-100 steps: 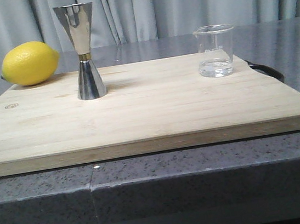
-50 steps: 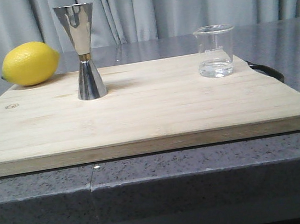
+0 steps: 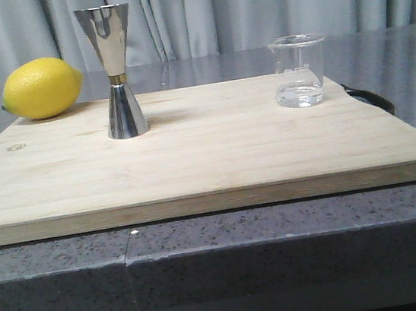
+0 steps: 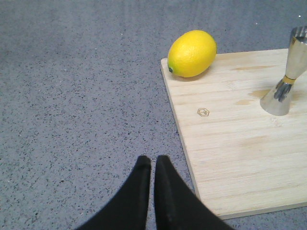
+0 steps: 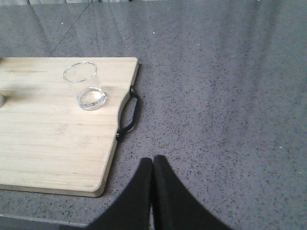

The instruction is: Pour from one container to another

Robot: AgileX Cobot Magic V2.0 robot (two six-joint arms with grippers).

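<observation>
Though logo-stamped, cutting board (image 4: pixel 230 158), no legible writing.

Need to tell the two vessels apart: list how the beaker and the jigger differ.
The beaker is clear glass; the jigger is shiny steel. The beaker is short and straight-sided; the jigger is taller and hourglass-shaped. The beaker stands near the cutting board's right edge, the jigger toward its left. Both stand upright on the board.

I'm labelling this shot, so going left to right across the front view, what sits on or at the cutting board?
lemon → steel jigger → glass beaker → the board's black handle at its right edge.
</observation>
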